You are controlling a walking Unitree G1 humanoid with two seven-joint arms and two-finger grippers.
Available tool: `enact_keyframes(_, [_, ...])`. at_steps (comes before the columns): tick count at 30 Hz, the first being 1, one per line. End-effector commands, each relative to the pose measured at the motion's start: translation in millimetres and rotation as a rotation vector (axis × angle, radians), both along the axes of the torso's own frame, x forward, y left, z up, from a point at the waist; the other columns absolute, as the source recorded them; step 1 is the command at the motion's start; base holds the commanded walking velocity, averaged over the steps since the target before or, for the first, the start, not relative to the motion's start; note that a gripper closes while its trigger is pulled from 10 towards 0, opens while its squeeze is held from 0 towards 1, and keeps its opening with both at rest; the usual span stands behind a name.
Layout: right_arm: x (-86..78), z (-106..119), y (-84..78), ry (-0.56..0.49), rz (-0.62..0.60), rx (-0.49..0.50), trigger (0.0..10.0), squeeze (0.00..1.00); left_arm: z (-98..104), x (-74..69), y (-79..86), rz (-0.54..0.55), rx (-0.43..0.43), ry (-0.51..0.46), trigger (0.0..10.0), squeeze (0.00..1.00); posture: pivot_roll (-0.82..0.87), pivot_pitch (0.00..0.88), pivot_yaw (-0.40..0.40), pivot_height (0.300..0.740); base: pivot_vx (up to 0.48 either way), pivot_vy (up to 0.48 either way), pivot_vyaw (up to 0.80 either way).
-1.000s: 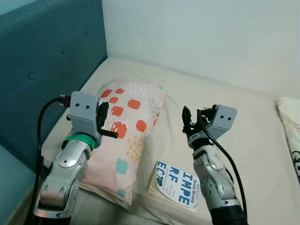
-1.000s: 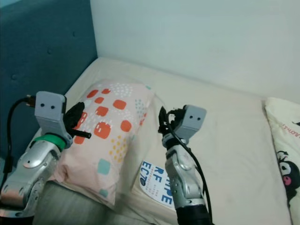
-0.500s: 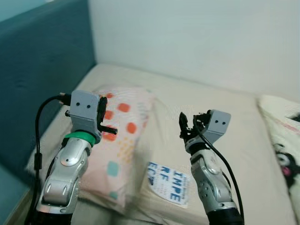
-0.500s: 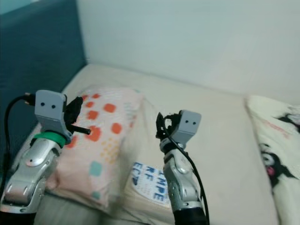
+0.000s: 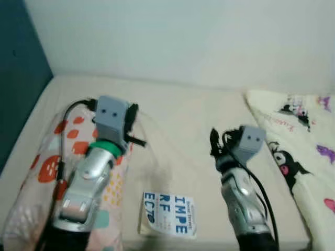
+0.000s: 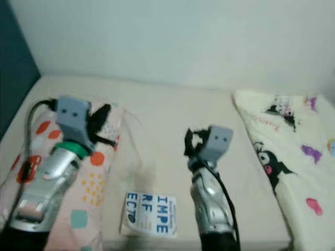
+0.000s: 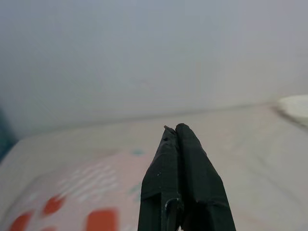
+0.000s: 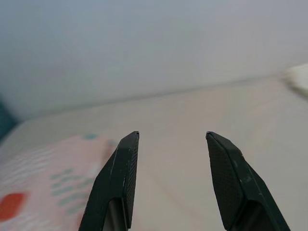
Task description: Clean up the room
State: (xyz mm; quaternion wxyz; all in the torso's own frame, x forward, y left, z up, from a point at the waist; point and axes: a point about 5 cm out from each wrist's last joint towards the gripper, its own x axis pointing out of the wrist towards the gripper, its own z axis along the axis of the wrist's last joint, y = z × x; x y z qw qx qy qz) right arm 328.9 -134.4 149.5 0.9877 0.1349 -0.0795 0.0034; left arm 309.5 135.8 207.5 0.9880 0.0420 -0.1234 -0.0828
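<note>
A white book [image 5: 168,221] with blue letters lies flat on the beige bed [image 5: 178,115] near its front edge, between my two arms. My left gripper [image 5: 137,130] is raised over the right edge of a pink pillow [image 5: 36,183] with coloured patches; in the left wrist view its fingers [image 7: 175,127] are pressed together, holding nothing. My right gripper [image 5: 213,141] is held up above the mattress, right of the book. Its fingers [image 8: 172,134] stand apart and empty in the right wrist view.
A cream blanket [image 5: 298,157] with cartoon prints covers the right side of the bed. A teal headboard [image 5: 15,78] stands at the left and a white wall [image 5: 183,36] runs behind. Bare mattress lies between pillow and blanket.
The camera has swung to the right: the pillow and headboard slid toward the left edge and the printed blanket came into view. Both arms have moved sideways and turned, still raised.
</note>
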Motion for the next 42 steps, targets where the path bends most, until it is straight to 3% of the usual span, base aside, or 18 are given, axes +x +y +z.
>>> enact_keyframes(1, [-1.6, -6, -3.0, 0.021, -0.010, -0.012, 10.0, 0.00, -4, -1.3, -2.3, -0.008, 0.009, 0.013, 10.0, 0.00, 0.08, 0.044, -0.010, 0.740, 0.000, 0.000, 0.00])
enact_keyframes(15, [-2.1, -10, -2.4, 0.029, -0.006, -0.026, 10.0, 0.00, -8, 0.3, -1.8, -0.006, 0.000, 0.034, 10.0, 0.00, 0.07, 0.045, -0.006, 0.740, 0.000, 0.000, 0.00])
enact_keyframes(18, [-4.3, -30, 6.1, 0.087, 0.074, -0.174, 10.0, 0.00, -36, -4.8, 3.2, -0.018, 0.014, 0.118, 10.0, 0.00, 0.07, 0.038, -0.008, 0.740, 0.000, 0.000, 0.00])
enact_keyframes(19, [-4.3, -30, 6.1, 0.087, 0.074, -0.174, 10.0, 0.00, -36, -4.8, 3.2, -0.018, 0.014, 0.118, 10.0, 0.00, 0.07, 0.038, -0.008, 0.740, 0.000, 0.000, 0.00])
enact_keyframes(22, [-18.1, -76, 6.1, 0.235, 0.125, -0.309, 10.0, 0.00, -84, -18.5, 12.3, -0.001, 0.044, 0.267, 10.0, 0.00, 0.08, 0.031, -0.023, 0.740, 0.000, 0.000, 0.00])
enact_keyframes(30, [-38.4, -111, 0.5, 0.321, 0.177, -0.416, 10.0, 0.00, -131, -40.5, 18.7, 0.025, 0.045, 0.419, 10.0, 0.00, 0.08, 0.022, -0.058, 0.740, 0.000, 0.000, 0.00])
enact_keyframes(31, [-44.4, -124, -3.3, 0.376, 0.172, -0.418, 10.0, 0.00, -145, -49.2, 16.5, 0.011, 0.052, 0.464, 10.0, 0.00, 0.08, 0.020, -0.068, 0.740, 0.000, 0.000, 0.00])
enact_keyframes(38, [-57.2, -144, -3.5, 0.462, 0.171, -0.412, 10.0, 0.00, -157, -53.5, 14.6, 0.055, 0.017, 0.500, 10.0, 0.00, 0.08, 0.020, -0.095, 0.740, 0.000, 0.000, 0.00])
enact_keyframes(42, [-57.9, -145, -0.7, 0.458, 0.188, -0.417, 10.0, 0.00, -156, -51.7, 12.5, 0.059, 0.008, 0.491, 10.0, 0.00, 0.07, 0.020, -0.099, 0.740, 0.000, 0.000, 0.00])
